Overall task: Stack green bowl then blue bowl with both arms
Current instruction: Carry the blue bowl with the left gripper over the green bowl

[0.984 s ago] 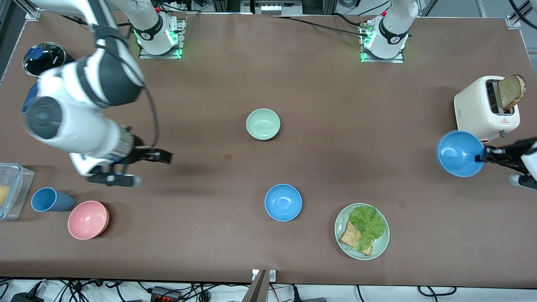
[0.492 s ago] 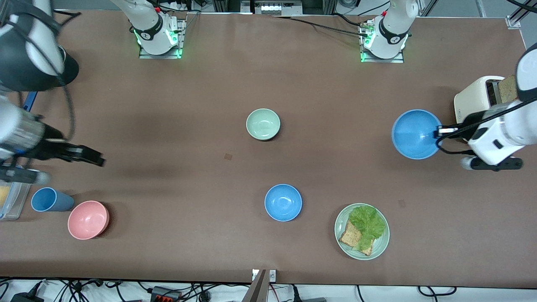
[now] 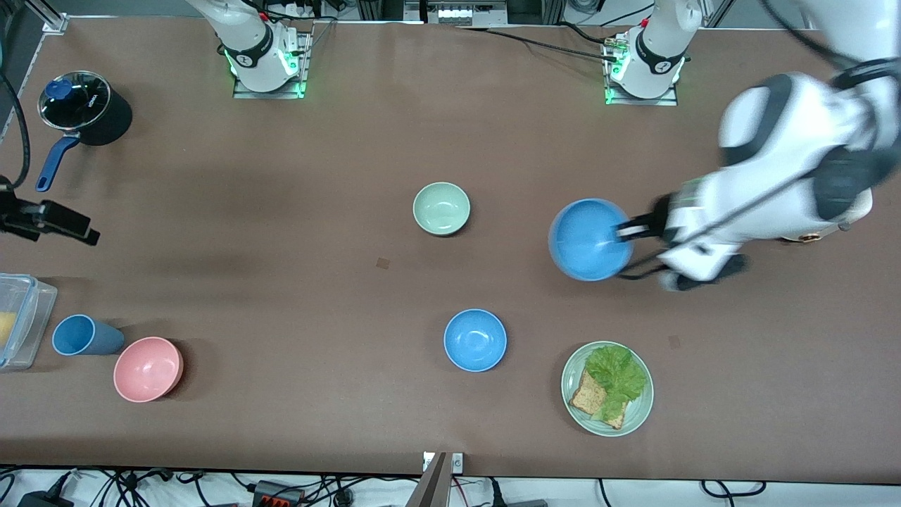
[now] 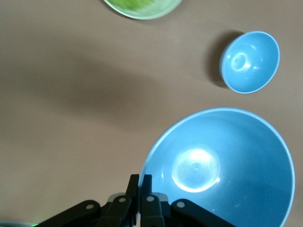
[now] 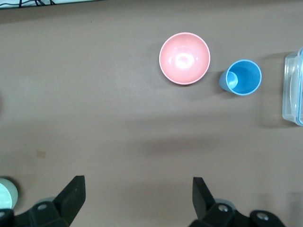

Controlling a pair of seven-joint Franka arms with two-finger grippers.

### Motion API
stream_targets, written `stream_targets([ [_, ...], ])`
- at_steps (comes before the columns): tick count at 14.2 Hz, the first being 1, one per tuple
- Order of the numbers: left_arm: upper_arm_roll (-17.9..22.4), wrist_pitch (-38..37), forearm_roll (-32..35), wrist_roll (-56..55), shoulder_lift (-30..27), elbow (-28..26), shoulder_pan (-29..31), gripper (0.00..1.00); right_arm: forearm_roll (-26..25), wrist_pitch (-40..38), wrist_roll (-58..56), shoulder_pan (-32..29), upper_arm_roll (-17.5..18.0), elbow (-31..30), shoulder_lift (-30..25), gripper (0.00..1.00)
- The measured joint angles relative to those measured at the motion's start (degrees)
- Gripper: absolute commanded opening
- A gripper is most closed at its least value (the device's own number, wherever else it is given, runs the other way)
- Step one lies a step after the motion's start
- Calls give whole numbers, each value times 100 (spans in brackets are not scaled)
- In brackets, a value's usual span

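The green bowl [image 3: 441, 208] sits upright near the table's middle. My left gripper [image 3: 626, 231] is shut on the rim of a blue bowl [image 3: 588, 239], carried over bare table beside the green bowl, away from the left arm's end. In the left wrist view, the fingers [image 4: 147, 182] pinch the held bowl's [image 4: 227, 165] rim. A second blue bowl [image 3: 475, 339] [image 4: 250, 61] rests nearer the front camera than the green one. My right gripper [image 3: 83, 232] [image 5: 137, 189] hangs open and empty over the right arm's end of the table.
A pink bowl [image 3: 148, 368] [image 5: 184, 58], a blue cup [image 3: 81, 335] [image 5: 241, 77] and a clear container [image 3: 17, 320] stand at the right arm's end, along with a black pot [image 3: 81, 105]. A pale-green plate [image 3: 569, 401] holds lettuce and bread.
The left arm has swung the held blue bowl from beside the toaster toward the green bowl. The right arm has drawn back to its end of the table, gripper open throughout.
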Motion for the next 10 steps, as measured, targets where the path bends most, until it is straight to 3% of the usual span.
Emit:
stream_targets([
  [4,-2,760,0,-604,59,-648,-435,0,-53,-25,-2,0,0,-409,-324,100],
  [7,-15,1493,0,-1100,11,-1144,-629,0,-95,205,-7,3,6,-1189,-850,100],
  [10,-67,2170,0,-2112,-25,-1531,-1191,0,-224,398,-20,10,20,-1886,-1384,100],
])
